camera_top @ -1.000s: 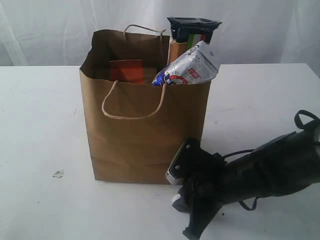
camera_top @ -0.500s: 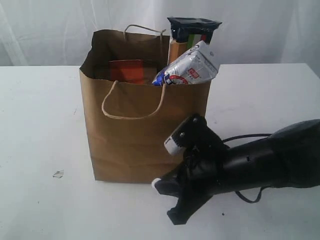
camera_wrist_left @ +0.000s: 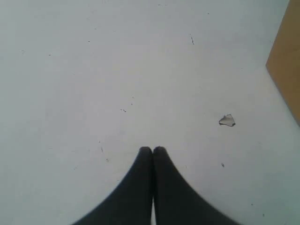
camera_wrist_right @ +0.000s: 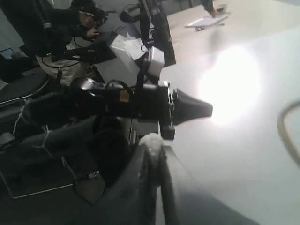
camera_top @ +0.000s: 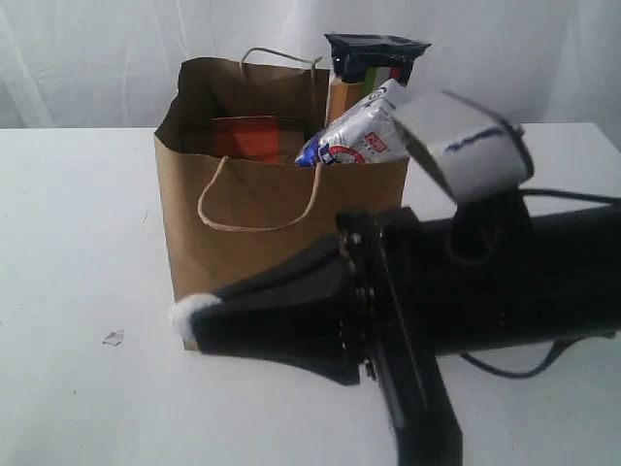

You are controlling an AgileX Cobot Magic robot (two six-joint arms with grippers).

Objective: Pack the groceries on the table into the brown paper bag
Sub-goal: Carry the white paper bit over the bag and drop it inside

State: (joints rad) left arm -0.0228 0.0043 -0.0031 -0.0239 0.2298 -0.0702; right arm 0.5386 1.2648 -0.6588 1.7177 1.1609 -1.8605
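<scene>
The brown paper bag [camera_top: 262,252] stands upright mid-table. A long spaghetti packet [camera_top: 374,60] and a white-blue pouch poke out of its top, and a flat orange box sits inside below the rim. My right gripper [camera_top: 184,316] reaches leftward across the bag's front, well above the table, shut and empty. My left gripper [camera_wrist_left: 152,150] is shut and empty over the bare table [camera_wrist_left: 93,70], and the bag's corner [camera_wrist_left: 287,61] lies off to one side of it. The other groceries are out of view.
A tiny white crumb [camera_top: 114,337] lies on the table left of the bag, the same crumb [camera_wrist_left: 227,120] near my left gripper. The right arm's black body [camera_top: 466,291] fills the foreground. In the right wrist view the left arm [camera_wrist_right: 140,101] stands opposite.
My right arm swung up from the lower right and leftward across the bag's front, its jaws closing. The bag and its contents have not moved.
</scene>
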